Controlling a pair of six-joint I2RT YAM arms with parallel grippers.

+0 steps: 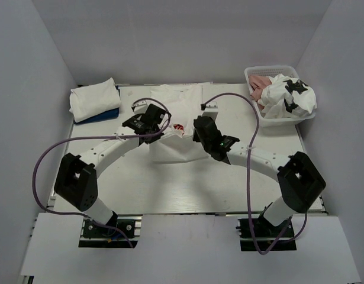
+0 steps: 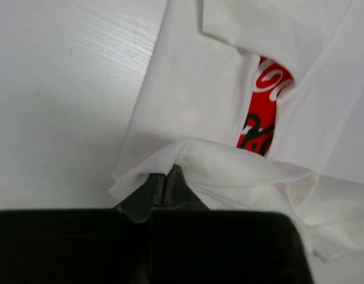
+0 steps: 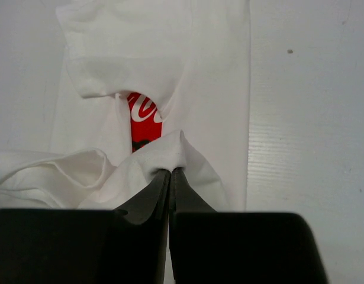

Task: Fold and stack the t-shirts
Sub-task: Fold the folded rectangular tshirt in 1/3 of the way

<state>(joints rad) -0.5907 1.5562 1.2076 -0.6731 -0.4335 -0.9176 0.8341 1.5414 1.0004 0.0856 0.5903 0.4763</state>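
Stack, far-left corner of the surface [image 1: 187,189]: one folded white t-shirt [image 1: 94,99] lying on a folded blue t-shirt [image 1: 109,114]; two pieces judged done. In work, centre of the surface: white t-shirt with red chest print [image 1: 183,100], its sides turned inward so that only a strip of the red print [image 2: 261,112] shows between the flaps; near part of the cloth raised off the surface in two ridges. Left claw [image 2: 167,175]: pinched tight on the ridge by the shirt's left edge. Right claw [image 3: 171,173]: clamped on the ridge nearer the right edge. Step judged as the lengthwise fold, begun, not yet laid down. Outstanding, in the white lattice basket [image 1: 266,67] at the far right: dusty-pink t-shirt [image 1: 260,84] and white t-shirt with black patches [image 1: 290,97], both crumpled and unfolded. Progress judged near the midpoint: two of five stacked, one part-folded, two untouched
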